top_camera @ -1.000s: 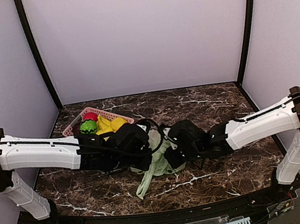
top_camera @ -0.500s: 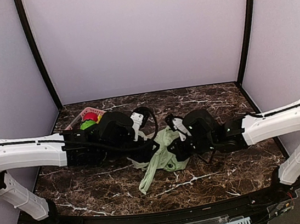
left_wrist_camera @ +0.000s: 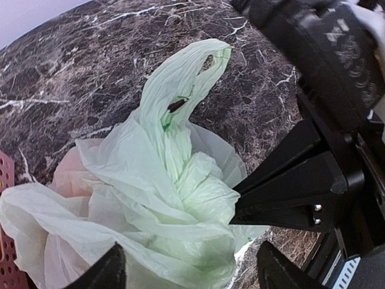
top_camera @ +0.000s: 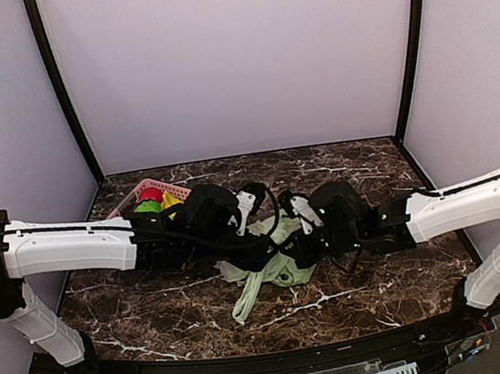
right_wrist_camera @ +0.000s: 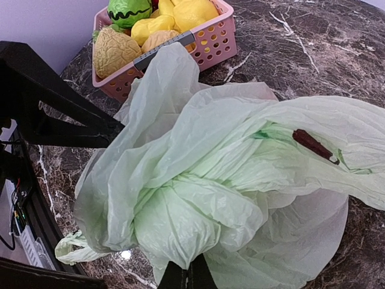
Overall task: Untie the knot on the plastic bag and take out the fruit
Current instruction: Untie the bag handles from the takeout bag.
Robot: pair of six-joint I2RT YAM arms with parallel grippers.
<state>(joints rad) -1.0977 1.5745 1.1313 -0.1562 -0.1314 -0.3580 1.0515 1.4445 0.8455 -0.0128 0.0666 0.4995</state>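
Pinching the pale green plastic bag (right_wrist_camera: 228, 180) with the right gripper (right_wrist_camera: 183, 278), shut tight on a bunched fold.

Lying crumpled on the dark marble table (top_camera: 365, 292) between the two arms, near the pink basket (right_wrist_camera: 207, 48) of toy produce, one long tail (top_camera: 244, 303) stretched toward the table's near edge. Clamped from the right side only, thin film squeezed flat between the closed jaws low in the right wrist view. Leaving the left gripper (left_wrist_camera: 192, 270) wide open, jaws well apart on either side of the bag's rumpled top and gripping nothing; contact with the film impossible to judge. Partly hiding the fruit: a pinkish rounded shape readable through the film in the left wrist view, so seemingly still inside the bag. Showing one handle loop (left_wrist_camera: 174, 84) raised and open in the left wrist view.
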